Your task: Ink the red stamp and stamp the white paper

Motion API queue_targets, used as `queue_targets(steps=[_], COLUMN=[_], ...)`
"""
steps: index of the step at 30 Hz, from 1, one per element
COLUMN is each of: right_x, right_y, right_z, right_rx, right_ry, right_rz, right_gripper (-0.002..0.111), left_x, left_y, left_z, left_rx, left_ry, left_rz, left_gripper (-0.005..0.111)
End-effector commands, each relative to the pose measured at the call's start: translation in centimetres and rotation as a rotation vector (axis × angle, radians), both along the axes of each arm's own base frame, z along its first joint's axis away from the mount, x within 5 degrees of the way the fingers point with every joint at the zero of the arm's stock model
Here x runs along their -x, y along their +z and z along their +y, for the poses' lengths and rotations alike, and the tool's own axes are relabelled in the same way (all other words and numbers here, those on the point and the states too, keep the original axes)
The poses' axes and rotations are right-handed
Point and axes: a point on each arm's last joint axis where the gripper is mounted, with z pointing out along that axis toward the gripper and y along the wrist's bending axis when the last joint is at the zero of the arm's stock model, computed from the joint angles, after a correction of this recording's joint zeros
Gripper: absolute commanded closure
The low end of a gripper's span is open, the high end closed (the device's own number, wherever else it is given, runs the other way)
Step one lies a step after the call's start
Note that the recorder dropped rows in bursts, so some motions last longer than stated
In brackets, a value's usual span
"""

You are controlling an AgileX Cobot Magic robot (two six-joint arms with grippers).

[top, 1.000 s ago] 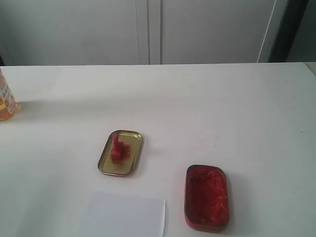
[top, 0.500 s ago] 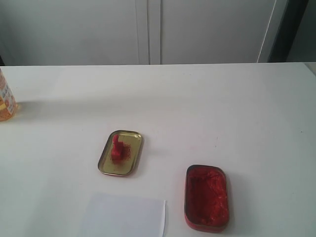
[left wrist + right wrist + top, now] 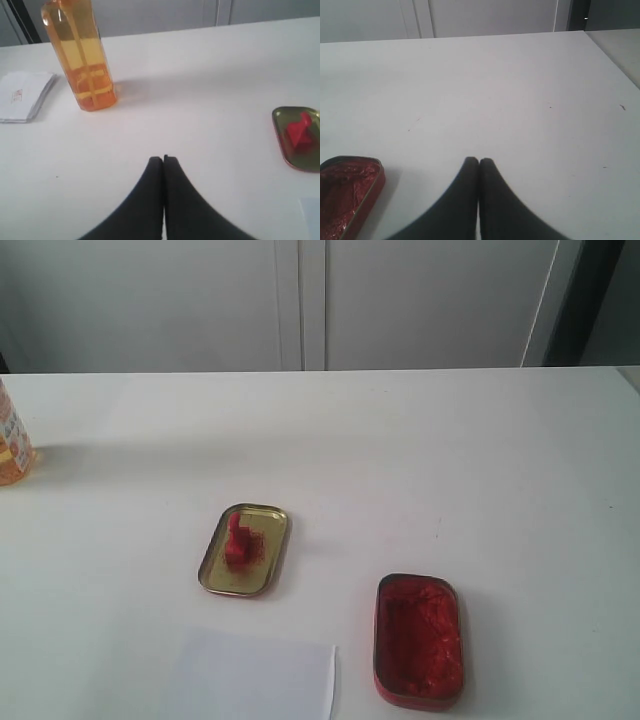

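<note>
We see the red stamp (image 3: 236,538), a small bright-red T-shaped block, standing with its narrow handle up inside the gold tin (image 3: 262,575), lower left of centre in the exterior view. Red smudges mark the tin's floor beside it. The white paper (image 3: 250,678) lies plain at the bottom edge, near that tin but apart. The open red ink tin (image 3: 379,640) sits lower right on the table (image 3: 450,460). The left gripper (image 3: 163,161) and right gripper (image 3: 479,161) each keep 2 jaws clenched together, grasping nothing.

Your left gripper (image 3: 163,159) has its two dark fingers (image 3: 150,187) pressed flat together, tips touching, holding nothing. Your right gripper (image 3: 479,161) matches it: closed tight and empty.
</note>
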Motion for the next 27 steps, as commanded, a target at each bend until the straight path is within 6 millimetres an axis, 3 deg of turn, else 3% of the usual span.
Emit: queue_targets(steps=[1,10,14,27], right_x=[0.0,0.0,0.0,0.0], right_y=[0.0,0.0,0.0,0.0], right_z=[0.0,0.0,0.0,0.0], right_rx=[-0.001,-0.001,-0.001,-0.001], right_ry=[-0.003,-0.003,-0.003,-0.003], right_rz=[-0.013,-0.013,-0.013,-0.013], right_gripper=[0.108,0.108,0.108,0.108], left_x=[-0.7,-2.9,-4.7,-13.7], left_y=[1.7,5.0,5.5,4.7], left_z=[-0.1,-0.3,-0.4,-1.9], left_rx=[-0.03,-0.041,-0.047,0.008], left_ry=[-0.024,-0.039,-0.047,-0.162], left_rz=[0.136,0.327,0.437,0.669], left_gripper=[0.107,0.107,0.107,0.107])
